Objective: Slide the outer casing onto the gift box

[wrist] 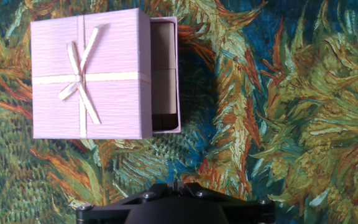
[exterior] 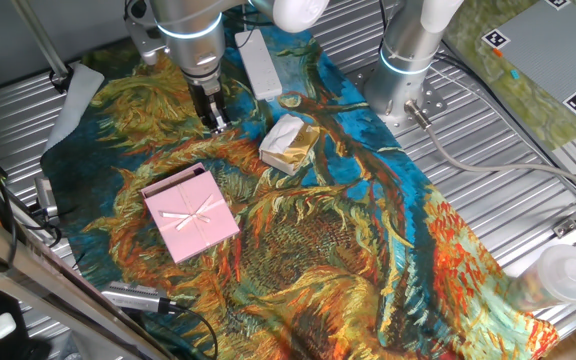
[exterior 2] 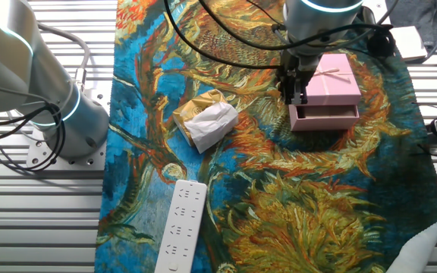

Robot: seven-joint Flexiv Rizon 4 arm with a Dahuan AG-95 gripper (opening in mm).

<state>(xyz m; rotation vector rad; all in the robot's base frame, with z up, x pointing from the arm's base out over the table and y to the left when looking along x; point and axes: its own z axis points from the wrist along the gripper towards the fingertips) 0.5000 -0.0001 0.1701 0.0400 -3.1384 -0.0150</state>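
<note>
The outer casing [exterior: 190, 215], a pale-pink square shell with a light ribbon bow, lies on the patterned cloth and covers most of the gift box. The gift box [wrist: 165, 74] sticks out of one side of it as a narrow pink rim. Both also show in the other fixed view, the casing [exterior 2: 336, 78] above the box's open end [exterior 2: 325, 117]. In the hand view the casing [wrist: 89, 74] is at the upper left. My gripper [exterior: 213, 120] hangs above the cloth beside the box's protruding side, apart from it. Its fingers are together and hold nothing; it also shows in the other fixed view [exterior 2: 293, 95] and the hand view [wrist: 176, 185].
A cream-and-gold wrapped lump [exterior: 288, 143] lies on the cloth near the gripper. A long white bar [exterior: 258, 62] lies at the cloth's far edge. A second arm's base [exterior: 408, 60] stands beside the cloth. A clear plastic cup [exterior: 558, 275] sits at the right.
</note>
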